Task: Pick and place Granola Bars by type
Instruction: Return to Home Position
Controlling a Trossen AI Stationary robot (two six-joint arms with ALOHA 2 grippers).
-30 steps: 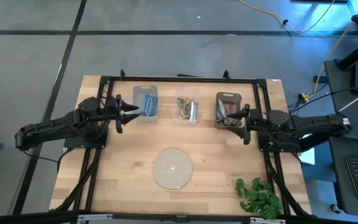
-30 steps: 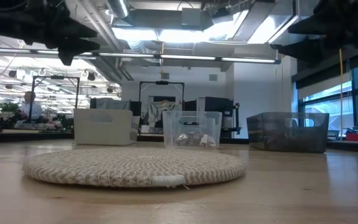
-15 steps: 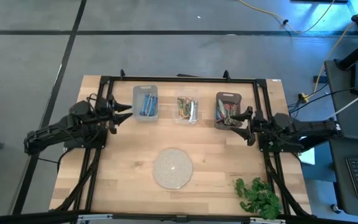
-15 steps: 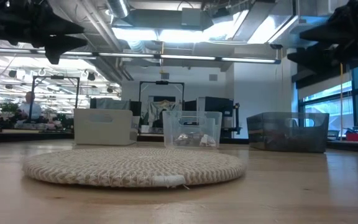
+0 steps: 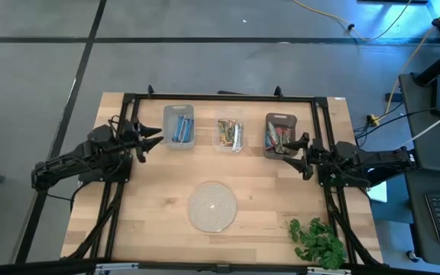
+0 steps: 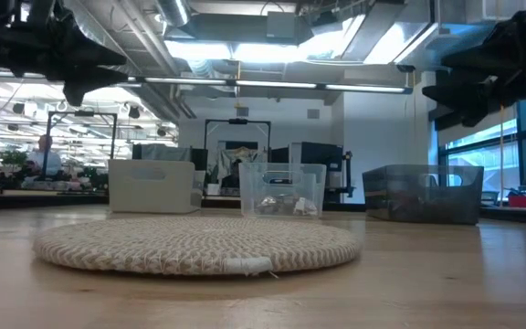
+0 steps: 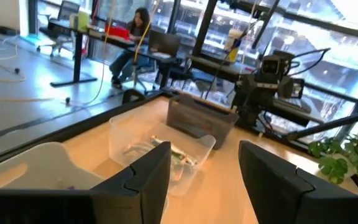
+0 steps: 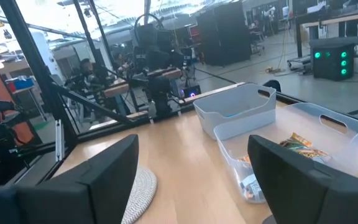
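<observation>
The granola bars lie sorted in three bins along the far side of the table. Blue bars fill the white bin [image 5: 179,127], tan-green bars the clear middle bin [image 5: 230,134], and reddish multicolour bars the dark bin [image 5: 280,135]. My left gripper [image 5: 153,140] hovers open just left of the white bin, above the table. My right gripper [image 5: 302,156] hovers open at the dark bin's near right corner. Both wrist views show the open fingers [image 7: 145,177] [image 8: 104,168] holding nothing. The clear bin [image 7: 160,152] [image 8: 291,152] shows in each wrist view.
A round pale woven mat [image 5: 212,205] lies in the near middle of the table, seen large in the low view [image 6: 194,245]. A leafy green sprig [image 5: 318,242] rests at the near right corner. A black frame [image 5: 220,97] edges the table. People sit in the room beyond.
My left gripper has drawn back from the white bin toward the table's left edge. My right gripper has pulled slightly toward the right edge, away from the dark bin. Both stay open and hold nothing. The bins and bars have kept still.
</observation>
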